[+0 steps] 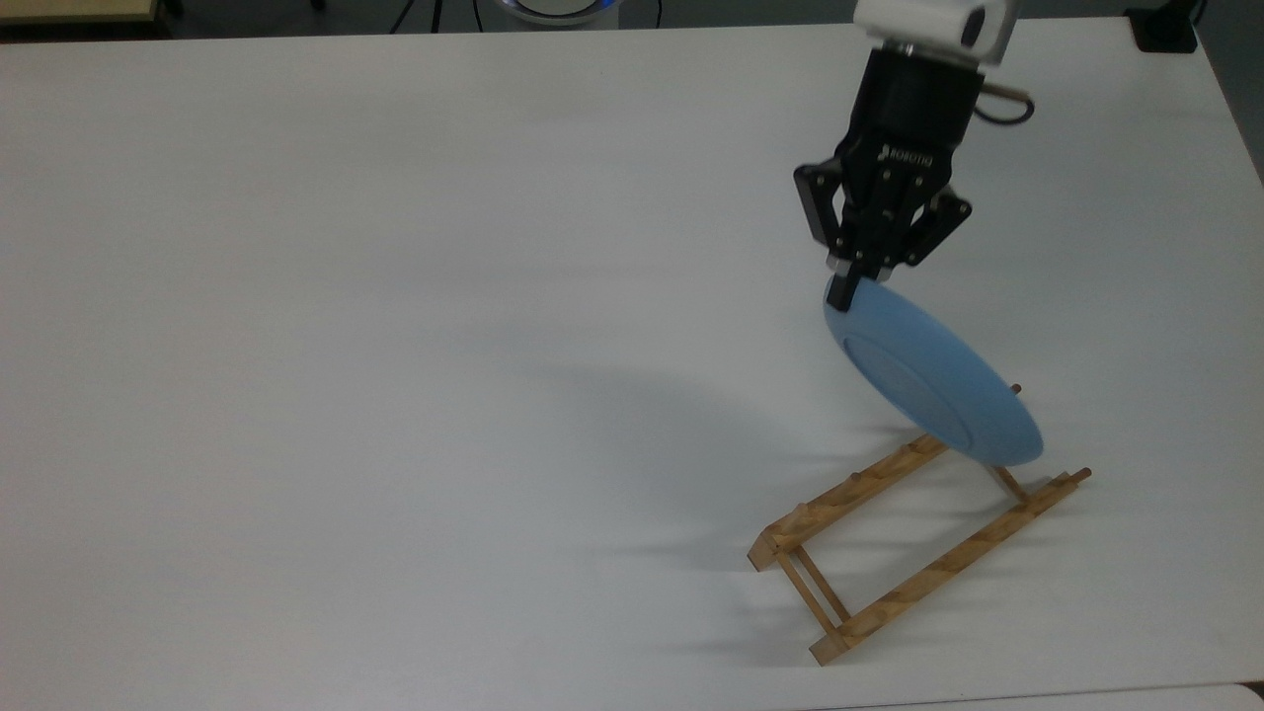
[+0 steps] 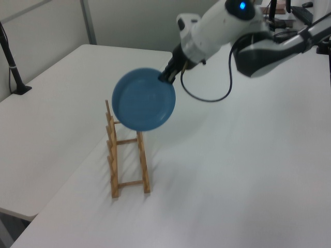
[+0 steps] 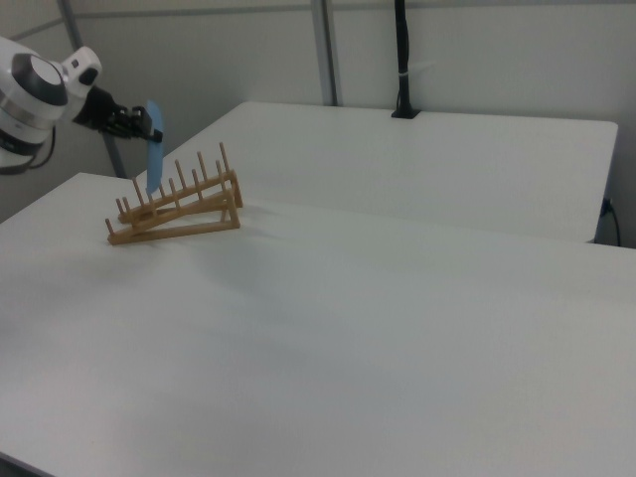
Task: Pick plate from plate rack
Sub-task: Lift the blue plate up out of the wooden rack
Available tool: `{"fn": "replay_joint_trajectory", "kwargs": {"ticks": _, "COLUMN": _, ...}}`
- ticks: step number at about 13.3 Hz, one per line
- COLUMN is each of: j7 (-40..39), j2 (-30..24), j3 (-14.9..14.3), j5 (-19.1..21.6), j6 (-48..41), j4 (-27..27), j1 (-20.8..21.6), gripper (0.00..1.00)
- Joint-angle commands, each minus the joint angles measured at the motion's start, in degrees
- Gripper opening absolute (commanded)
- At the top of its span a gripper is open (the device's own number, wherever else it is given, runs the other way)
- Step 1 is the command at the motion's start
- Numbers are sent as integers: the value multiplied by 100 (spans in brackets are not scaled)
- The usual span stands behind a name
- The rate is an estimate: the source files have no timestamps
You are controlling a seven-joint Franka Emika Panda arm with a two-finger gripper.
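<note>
The big white tabletop (image 1: 395, 296) holds just one thing, the wooden rack (image 1: 913, 538), which sits near the top view's right side, close to the near edge. The rack is small and light, made of two thin rails with little pegs, so it can slide or turn if something bumps it. Above it is the blue plate (image 1: 928, 380). The plate is in the air and tilted, with its high edge up by the robot arm and its low edge hanging just over the far end of the rack. In the left view the plate (image 2: 144, 99) looks clear of the pegs of the rack (image 2: 125, 157), and in the right view the plate (image 3: 153, 144) stands on edge above the rack (image 3: 179, 209). I cannot tell for sure if the low edge touches a peg. The hand (image 1: 847, 291) is clamped on the top rim of the plate, with one finger on each side of the rim. It grips only a small bit of the rim, and the plate is wide and shiny, so I think it could swing or slip. To do this step well, I think the arm should go straight up and slowly until the low edge is well above every peg. It should not go sideways before that, or the plate may hook a peg and drag the rack. The hand should stay tight on the rim.
</note>
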Motion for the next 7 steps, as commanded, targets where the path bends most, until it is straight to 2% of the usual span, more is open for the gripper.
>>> {"fn": "replay_joint_trajectory", "kwargs": {"ticks": 1, "j7": -111, "j2": -826, "j3": 47, "j5": 1396, "j6": -122, "j4": -404, "j1": -384, "gripper": 1}}
{"fn": "replay_joint_trajectory", "kwargs": {"ticks": 4, "j7": -1295, "j2": -1056, "j3": 12, "j5": 2601, "j6": -1044, "j4": -370, "j1": -684, "gripper": 1}}
{"fn": "replay_joint_trajectory", "kwargs": {"ticks": 5, "j7": -2109, "j2": -1231, "j3": -14, "j5": 3311, "j6": -1446, "j4": -361, "j1": -946, "gripper": 0}}
{"fn": "replay_joint_trajectory", "kwargs": {"ticks": 7, "j7": -3498, "j2": -1442, "j3": -32, "j5": 4140, "j6": -2246, "j4": -352, "j1": -1394, "gripper": 0}}
